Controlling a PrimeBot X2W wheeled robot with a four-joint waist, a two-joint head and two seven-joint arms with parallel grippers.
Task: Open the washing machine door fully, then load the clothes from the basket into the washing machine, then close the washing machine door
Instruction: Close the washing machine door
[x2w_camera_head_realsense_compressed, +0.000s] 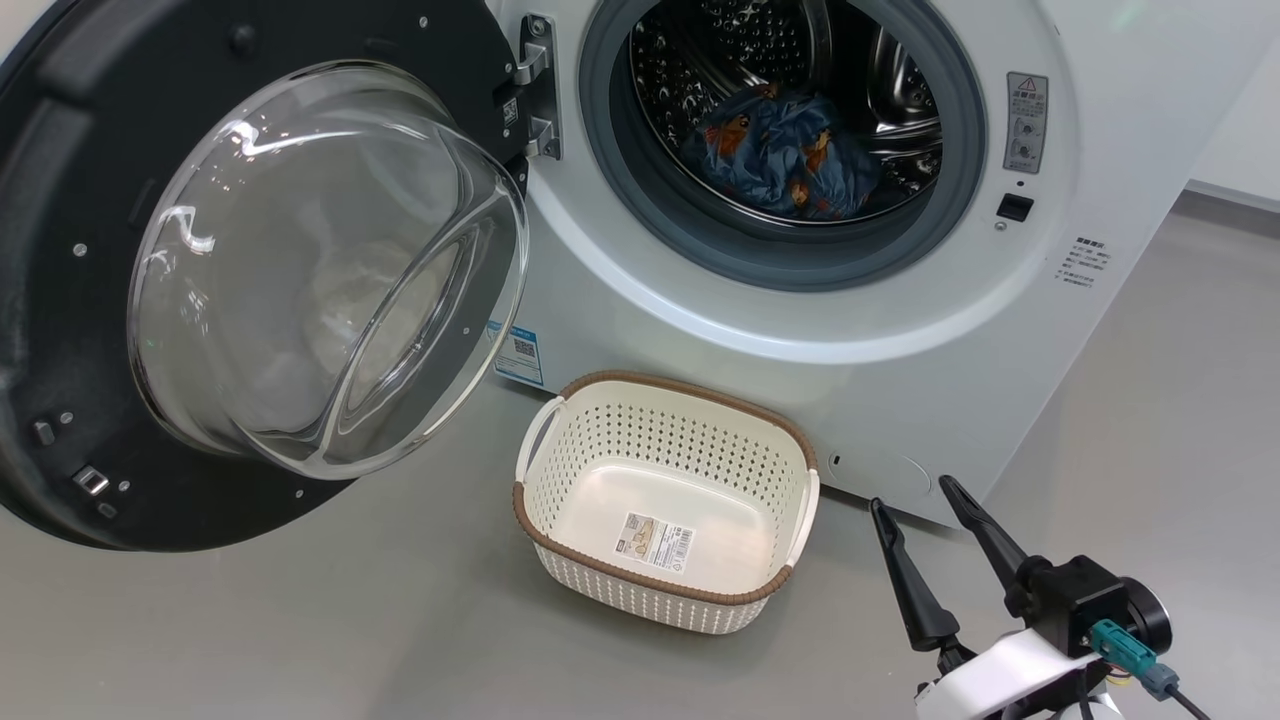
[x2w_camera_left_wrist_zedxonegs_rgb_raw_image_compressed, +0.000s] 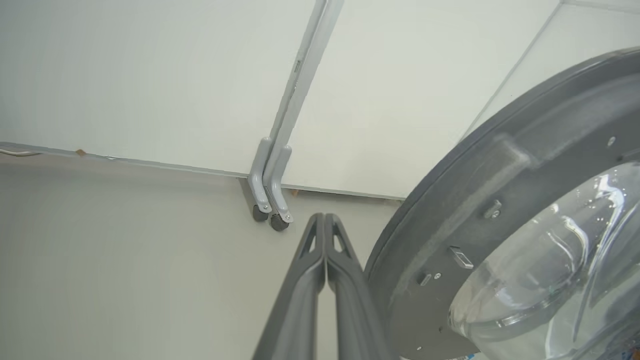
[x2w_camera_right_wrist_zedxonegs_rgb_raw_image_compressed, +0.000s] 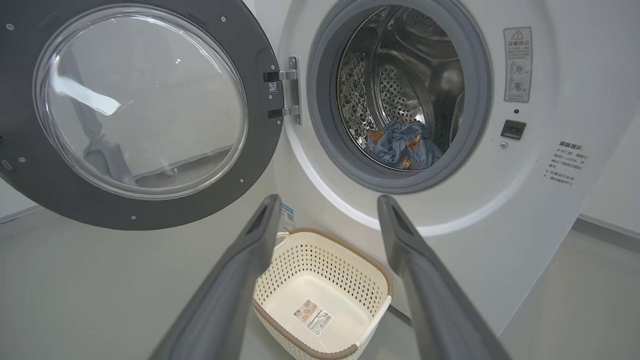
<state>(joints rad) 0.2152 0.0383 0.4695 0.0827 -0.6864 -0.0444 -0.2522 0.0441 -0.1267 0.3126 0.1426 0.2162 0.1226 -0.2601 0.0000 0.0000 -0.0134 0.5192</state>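
Ahead of our right claw (x2w_camera_head_realsense_compressed: 913, 495), whose fingers stand spread and grip nothing, we see the basket (x2w_camera_head_realsense_compressed: 650, 430) on the floor (x2w_camera_head_realsense_compressed: 300, 620). It is near and to the claw's left, with its label (x2w_camera_head_realsense_compressed: 655, 540) showing. Beyond and above this claw, the clothes (x2w_camera_head_realsense_compressed: 780, 160) lie bunched in the drum (x2w_camera_head_realsense_compressed: 900, 90) of the washer (x2w_camera_head_realsense_compressed: 700, 330). The door (x2w_camera_head_realsense_compressed: 60, 300) stands wide open, well off to this claw's left. Our left claw (x2w_camera_left_wrist_zedxonegs_rgb_raw_image_compressed: 325, 220) is clenched, fingers pressed together on nothing. The door sits just beside them, at the right of that wrist view; we cannot tell whether they touch.
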